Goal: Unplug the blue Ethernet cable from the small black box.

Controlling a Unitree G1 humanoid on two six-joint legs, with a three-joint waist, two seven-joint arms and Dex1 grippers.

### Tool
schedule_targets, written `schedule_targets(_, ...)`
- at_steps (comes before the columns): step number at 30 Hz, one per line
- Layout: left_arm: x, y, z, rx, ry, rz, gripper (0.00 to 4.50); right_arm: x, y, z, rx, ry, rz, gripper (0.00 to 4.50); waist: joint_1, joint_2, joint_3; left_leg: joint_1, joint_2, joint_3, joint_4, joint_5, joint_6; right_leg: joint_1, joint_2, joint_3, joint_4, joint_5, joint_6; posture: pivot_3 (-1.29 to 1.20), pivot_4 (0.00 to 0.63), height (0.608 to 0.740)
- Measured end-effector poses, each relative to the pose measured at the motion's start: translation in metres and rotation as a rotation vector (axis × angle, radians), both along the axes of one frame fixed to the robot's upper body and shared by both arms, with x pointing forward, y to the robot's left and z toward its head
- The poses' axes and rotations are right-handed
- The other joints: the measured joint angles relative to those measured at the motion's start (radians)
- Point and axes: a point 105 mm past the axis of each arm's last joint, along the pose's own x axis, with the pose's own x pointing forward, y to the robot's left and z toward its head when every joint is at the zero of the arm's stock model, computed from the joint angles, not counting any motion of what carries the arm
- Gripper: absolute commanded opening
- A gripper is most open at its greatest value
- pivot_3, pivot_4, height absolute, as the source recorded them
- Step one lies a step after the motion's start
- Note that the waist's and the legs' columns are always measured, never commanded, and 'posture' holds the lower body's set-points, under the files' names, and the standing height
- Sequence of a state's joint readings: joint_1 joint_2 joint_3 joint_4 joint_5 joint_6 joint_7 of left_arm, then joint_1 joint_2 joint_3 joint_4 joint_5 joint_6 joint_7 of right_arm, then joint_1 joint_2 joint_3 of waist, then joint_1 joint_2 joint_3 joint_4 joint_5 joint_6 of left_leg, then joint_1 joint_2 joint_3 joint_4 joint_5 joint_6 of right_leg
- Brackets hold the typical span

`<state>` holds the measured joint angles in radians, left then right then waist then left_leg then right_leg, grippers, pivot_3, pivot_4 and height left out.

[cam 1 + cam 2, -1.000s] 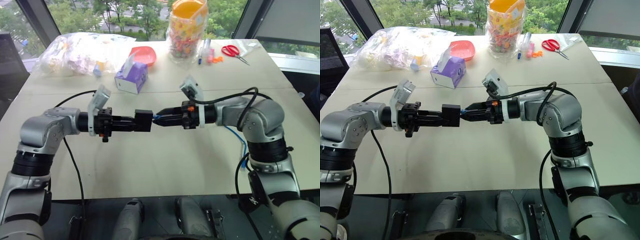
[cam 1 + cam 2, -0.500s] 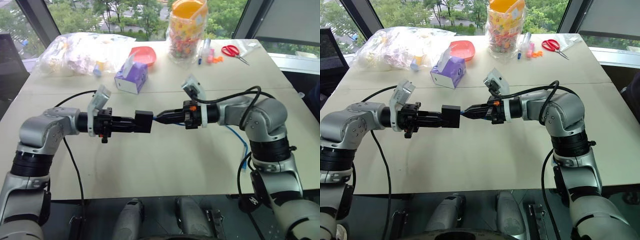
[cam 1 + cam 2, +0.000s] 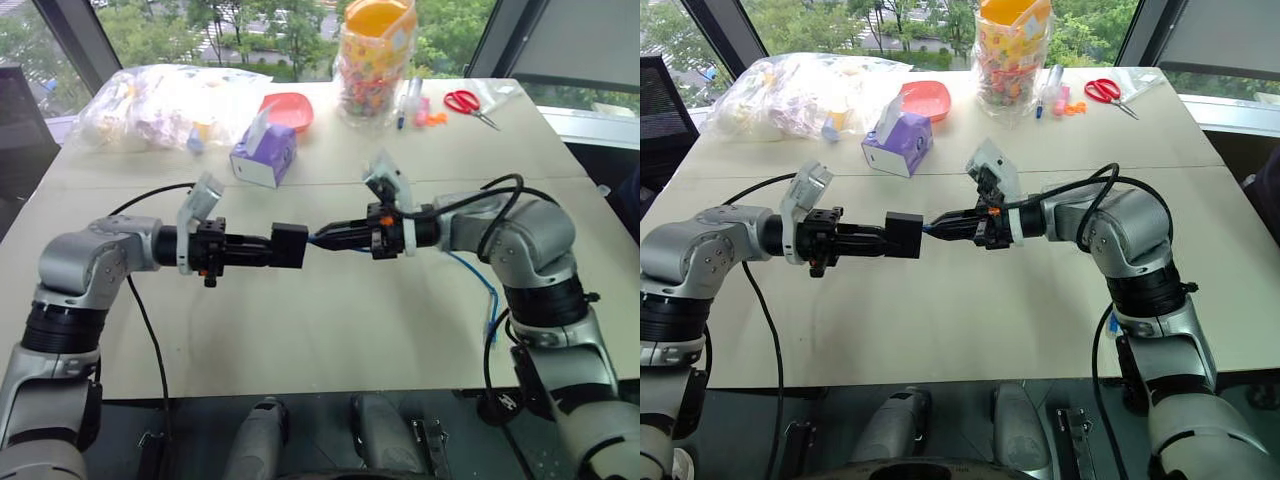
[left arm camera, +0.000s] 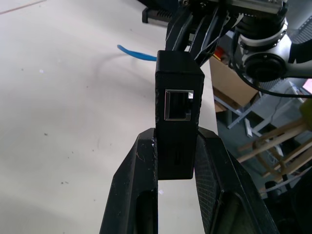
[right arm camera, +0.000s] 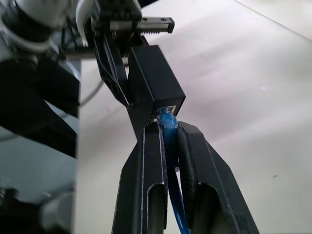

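Left gripper point(image 3: 262, 249) is clamped on the black box point(image 3: 288, 245), held over the table point(image 3: 300, 330); just right of the box, the right gripper point(image 3: 325, 237) has pinched tight on the blue cable point(image 5: 167, 127) at its plug, still seated in the socket. Cable runs straight away from the box along the right fingers, so the pull goes rightward; far beyond the box, a jar point(image 3: 376, 55) holds colourful bits.

The small box point(image 4: 176, 131) looks like matt black plastic, faintly grainy, with a shiny metal rim round its socket. The blue cable point(image 5: 170, 146) has a smooth rubbery sheath. The table point(image 3: 330, 340) is pale, matt and smooth. On the far left lies a crinkled, glossy clear plastic bag point(image 3: 160, 105).
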<state>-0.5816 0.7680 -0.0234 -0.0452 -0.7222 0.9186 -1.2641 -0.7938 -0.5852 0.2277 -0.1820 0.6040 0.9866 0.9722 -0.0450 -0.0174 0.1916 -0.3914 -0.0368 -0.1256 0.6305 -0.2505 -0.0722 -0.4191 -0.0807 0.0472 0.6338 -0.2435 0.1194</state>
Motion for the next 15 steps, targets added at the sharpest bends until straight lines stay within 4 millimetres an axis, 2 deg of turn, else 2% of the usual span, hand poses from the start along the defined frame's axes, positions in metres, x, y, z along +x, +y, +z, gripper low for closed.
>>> schedule_targets(2,-0.001,0.003,-0.003,0.011,0.015,0.012,0.44,0.002,-0.003,-0.005,-0.031,-0.038,0.011,0.12,0.0,0.0,0.0,0.0,0.0,0.0,0.0,0.0,0.0,0.0,0.0,0.0,0.0,0.0,0.0,0.0,0.15,0.74)
schedule_targets(3,-0.001,0.006,-0.001,0.005,0.013,0.018,0.44,0.008,-0.011,-0.011,-0.067,-0.038,-0.031,0.12,0.0,0.0,0.0,0.0,0.0,0.0,0.0,0.0,0.0,0.0,0.0,0.0,0.0,0.0,0.0,0.0,0.15,0.74)
schedule_targets(5,-0.002,0.013,0.009,-0.009,-0.014,0.028,0.44,0.029,-0.044,-0.031,-0.135,0.007,-0.18,0.12,0.003,-0.001,0.0,0.0,0.0,0.001,0.001,0.0,0.0,0.0,0.0,0.0,0.0,0.0,0.0,0.0,0.15,0.74)
schedule_targets(7,-0.002,0.018,0.013,-0.01,-0.026,0.041,0.44,0.037,-0.059,-0.037,-0.159,0.015,-0.24,0.12,0.002,0.0,0.0,0.0,0.0,0.001,0.0,0.0,0.0,0.0,0.0,0.0,0.0,0.0,0.0,0.0,0.15,0.74)
schedule_targets(15,0.001,0.014,0.01,-0.012,-0.072,0.058,0.44,0.056,-0.075,-0.028,-0.124,-0.065,-0.352,0.12,0.001,-0.001,0.0,0.0,0.0,0.001,0.0,0.0,0.0,0.0,0.0,0.0,0.0,0.0,0.0,0.0,0.15,0.74)
